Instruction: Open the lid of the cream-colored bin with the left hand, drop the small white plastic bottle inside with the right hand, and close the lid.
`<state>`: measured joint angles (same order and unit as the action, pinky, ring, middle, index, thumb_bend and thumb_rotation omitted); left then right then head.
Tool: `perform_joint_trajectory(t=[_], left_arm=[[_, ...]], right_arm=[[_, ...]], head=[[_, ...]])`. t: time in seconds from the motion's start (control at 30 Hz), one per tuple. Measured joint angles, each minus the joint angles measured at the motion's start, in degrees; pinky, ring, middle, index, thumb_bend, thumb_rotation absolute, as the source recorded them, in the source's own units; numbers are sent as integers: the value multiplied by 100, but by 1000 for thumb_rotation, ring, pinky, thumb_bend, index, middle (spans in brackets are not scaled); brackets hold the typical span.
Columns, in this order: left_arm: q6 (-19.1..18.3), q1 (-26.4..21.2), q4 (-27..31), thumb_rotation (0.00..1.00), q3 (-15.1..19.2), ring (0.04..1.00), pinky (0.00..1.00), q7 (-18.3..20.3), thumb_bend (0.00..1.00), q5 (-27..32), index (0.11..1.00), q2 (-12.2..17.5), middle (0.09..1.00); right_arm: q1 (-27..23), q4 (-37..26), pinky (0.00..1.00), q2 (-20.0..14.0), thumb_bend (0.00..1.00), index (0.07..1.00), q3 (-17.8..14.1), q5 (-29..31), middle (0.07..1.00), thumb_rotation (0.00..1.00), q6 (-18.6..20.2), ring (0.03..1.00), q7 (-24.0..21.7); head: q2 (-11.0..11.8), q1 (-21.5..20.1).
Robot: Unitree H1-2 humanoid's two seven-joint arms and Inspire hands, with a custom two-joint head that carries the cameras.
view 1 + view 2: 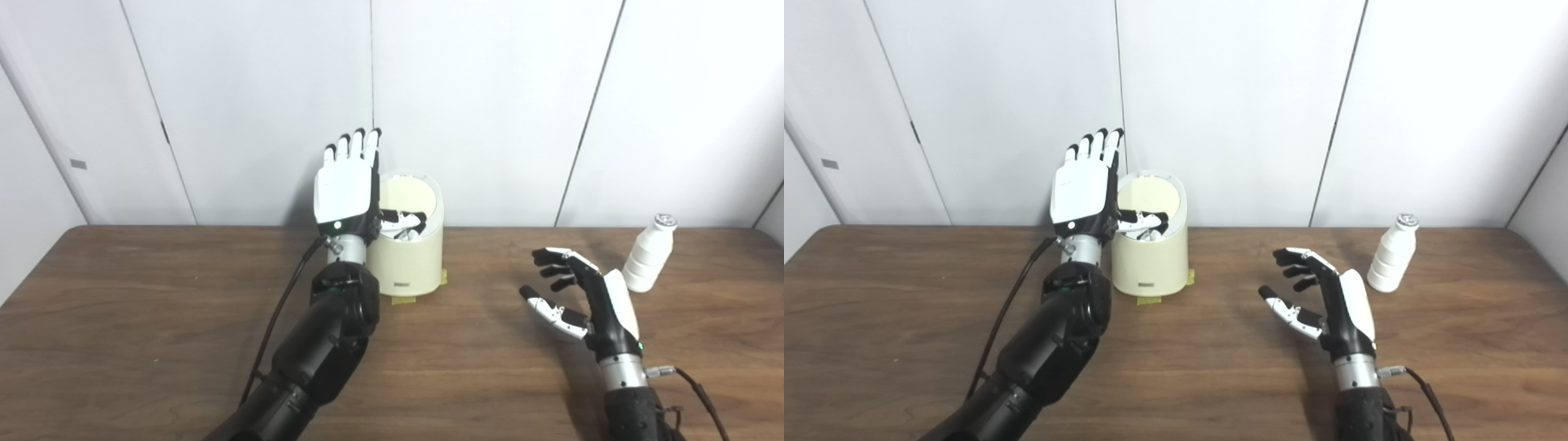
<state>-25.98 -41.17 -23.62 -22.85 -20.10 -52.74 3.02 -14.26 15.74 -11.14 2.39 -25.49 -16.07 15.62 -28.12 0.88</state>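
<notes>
The cream-colored bin (411, 263) stands at the back middle of the table, its lid (409, 196) tilted up behind the opening. My left hand (345, 190) is raised at the bin's left side, open, fingers straight up, with the thumb reaching across the bin's mouth. The small white plastic bottle (649, 254) with a silver cap stands upright at the right. My right hand (582, 294) is partly open and empty, palm facing left, just left of the bottle and in front of it, not touching it.
The brown wooden table (153, 343) ends at a white panelled wall (490, 92) right behind the bin. Yellow tape (404, 300) marks the bin's foot. A black cable (282, 306) hangs beside my left forearm.
</notes>
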Motion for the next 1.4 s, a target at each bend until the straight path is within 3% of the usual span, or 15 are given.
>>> perform_joint_trajectory(t=[0.03, 0.1, 0.2, 0.3, 0.4, 0.53, 0.67, 0.8, 1.1, 1.4], left_arm=[[4, 1, -9, 314, 24, 1000, 1000, -5, 626, 13, 1000, -7, 1000], [6, 10, -20, 548, 70, 1000, 1000, 0, 552, 41, 1000, -21, 1000], [-1, 15, -13, 761, 130, 1000, 1000, 54, 537, 76, 1000, 1, 1000], [-2, 24, 46, 937, 152, 1000, 1000, 126, 580, 94, 1000, 40, 1000], [2, 25, 55, 994, 174, 1000, 1000, 205, 677, 121, 1000, 55, 1000], [28, 43, 59, 1000, 207, 1000, 1000, 218, 799, 177, 1000, 54, 1000], [31, 65, 65, 989, 222, 1000, 1000, 220, 806, 232, 1000, 54, 1000], [30, 79, 87, 842, 221, 1000, 1000, 256, 823, 249, 1000, 55, 1000], [9, 82, 143, 639, 202, 1000, 1000, 321, 783, 234, 1000, 62, 1000], [-2, 88, 207, 591, 197, 1000, 1000, 434, 698, 210, 1000, 99, 1000]], right_arm=[[1, -6, 508, 0, 304, 675, 0, 0, 678, 294, 1, 636, 0], [2, -14, 502, 1, 298, 670, 2, -4, 673, 308, 2, 632, 0], [2, -19, 506, 1, 296, 666, 4, -6, 678, 303, -7, 636, 1], [4, -19, 511, -2, 296, 669, 4, -14, 681, 302, -7, 639, 1], [5, -19, 506, -1, 300, 666, 0, 0, 676, 281, -7, 631, 0], [4, -20, 505, 1, 298, 662, -1, 9, 677, 303, -6, 631, 0], [5, -21, 491, 1, 297, 662, 0, 1, 666, 255, -6, 621, 0], [5, -21, 493, 2, 300, 661, 0, -1, 665, 275, -3, 624, 0], [5, -28, 512, 1, 296, 669, 0, -4, 673, 267, -8, 635, 1], [25, -66, 480, 1, 295, 675, 0, -29, 654, 276, 45, 612, 1]], head=[[0, 0], [9, 0], [9, 9], [17, 17], [17, 17], [18, 17], [9, 0], [-9, 0], [-26, -9], [-26, -9]])
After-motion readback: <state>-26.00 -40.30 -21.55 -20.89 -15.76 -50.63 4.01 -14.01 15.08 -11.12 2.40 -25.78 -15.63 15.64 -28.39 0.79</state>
